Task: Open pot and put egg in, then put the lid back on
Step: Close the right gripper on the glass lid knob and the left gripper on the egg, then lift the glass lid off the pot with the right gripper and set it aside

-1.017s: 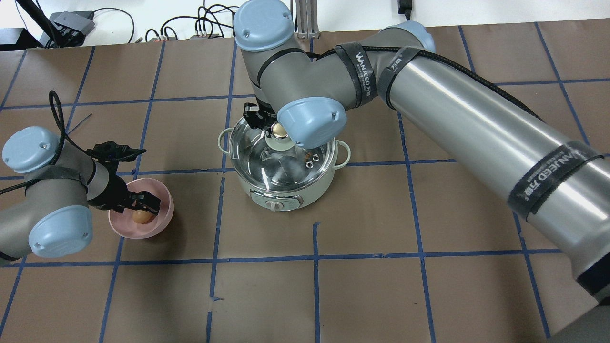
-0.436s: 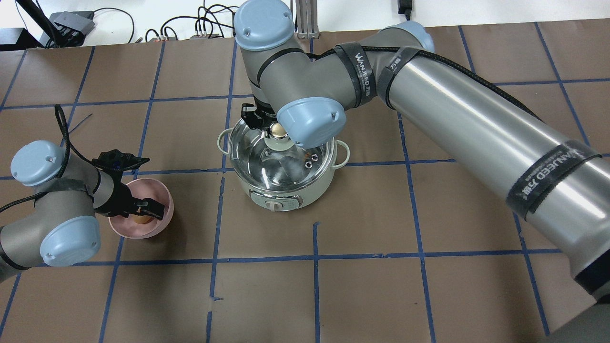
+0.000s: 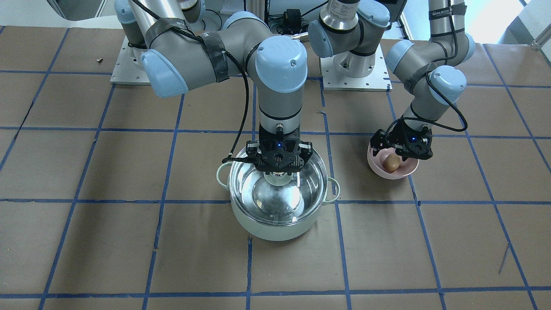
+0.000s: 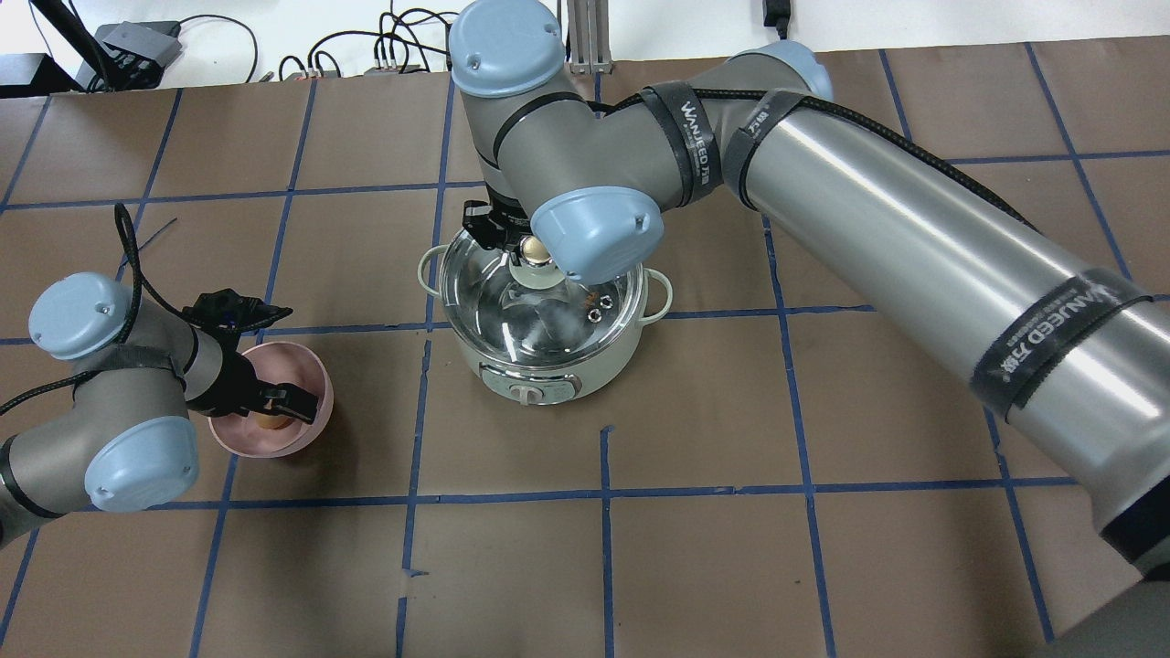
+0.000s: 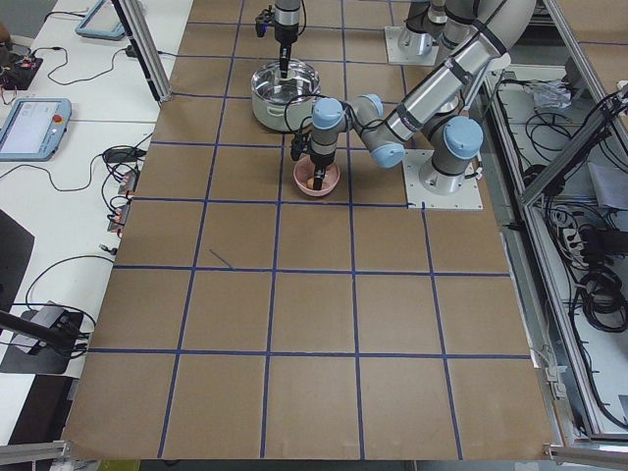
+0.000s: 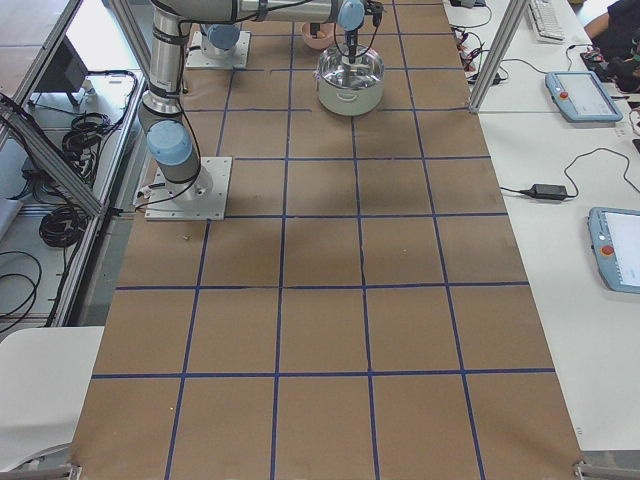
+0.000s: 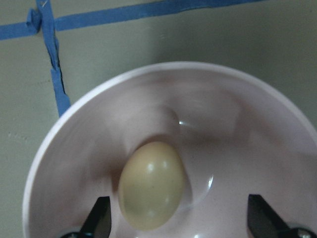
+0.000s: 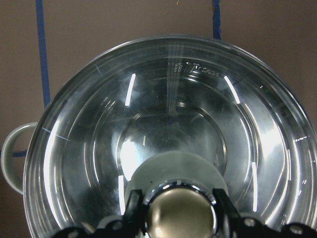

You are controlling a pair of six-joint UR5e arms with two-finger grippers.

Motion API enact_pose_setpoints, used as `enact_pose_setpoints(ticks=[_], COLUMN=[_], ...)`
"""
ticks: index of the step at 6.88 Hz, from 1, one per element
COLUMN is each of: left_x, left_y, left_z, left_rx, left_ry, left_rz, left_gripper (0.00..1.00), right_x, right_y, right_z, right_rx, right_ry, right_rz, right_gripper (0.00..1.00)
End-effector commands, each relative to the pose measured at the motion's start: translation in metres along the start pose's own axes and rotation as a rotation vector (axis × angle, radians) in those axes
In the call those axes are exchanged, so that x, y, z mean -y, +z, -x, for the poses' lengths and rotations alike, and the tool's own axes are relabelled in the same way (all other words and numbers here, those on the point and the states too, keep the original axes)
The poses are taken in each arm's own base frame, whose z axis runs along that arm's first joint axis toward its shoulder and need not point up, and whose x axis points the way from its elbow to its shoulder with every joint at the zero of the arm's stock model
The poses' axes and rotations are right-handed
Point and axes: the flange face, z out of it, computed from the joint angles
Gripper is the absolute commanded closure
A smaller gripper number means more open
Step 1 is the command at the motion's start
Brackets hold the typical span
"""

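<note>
The mint-green pot (image 4: 539,379) stands mid-table with the glass lid (image 4: 512,302) on it. My right gripper (image 4: 528,245) points straight down over the lid. In the right wrist view its fingers (image 8: 132,208) press against both sides of the brass-capped knob (image 8: 179,213). The tan egg (image 7: 151,183) lies in a pink bowl (image 4: 311,375) to the pot's left. My left gripper (image 7: 181,223) is open and lowered into the bowl. The egg is between its fingertips, nearer the left one. The front view shows the egg (image 3: 391,162) under that gripper (image 3: 402,155).
The brown paper table (image 4: 731,548) is marked with blue tape squares. Cables and a grey box (image 4: 137,41) lie along the far edge. The right arm's long forearm (image 4: 914,238) spans the table's right half, above the surface.
My left arm has lowered, so its open fingers now straddle the egg in the bowl. The right gripper has edged slightly at the knob. The pot has not moved.
</note>
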Motion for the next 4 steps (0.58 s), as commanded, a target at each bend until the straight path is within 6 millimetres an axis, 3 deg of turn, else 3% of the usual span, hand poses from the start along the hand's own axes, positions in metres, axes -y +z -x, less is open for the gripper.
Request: enact_pose_setpoints(ticks=[1,2,3,4], left_x=[0.001,0.002,0.003,0.005], left_y=[0.001,0.001,0.002,0.002], left_z=[-0.001,-0.001,0.0,0.001], left_rx=[-0.008,-0.018,-0.021,-0.02], left_ry=[0.004,0.003,0.002,0.002], left_rz=[-0.004,-0.008,-0.007,-0.008], left_gripper=[0.05,0.05,0.04,0.05], right_x=[0.008,0.005,0.023,0.045], right_y=[-0.049,-0.099,-0.107,-0.103], right_z=[-0.004,-0.031,-0.083,-0.149], right_rx=[0.018,0.012,-0.031,-0.064], right_ry=[-0.006,0.006,-0.025,-0.129], right_rz=[-0.053,-0.041,-0.003,0.064], right_gripper=[0.8,0.8,0.8,0.8])
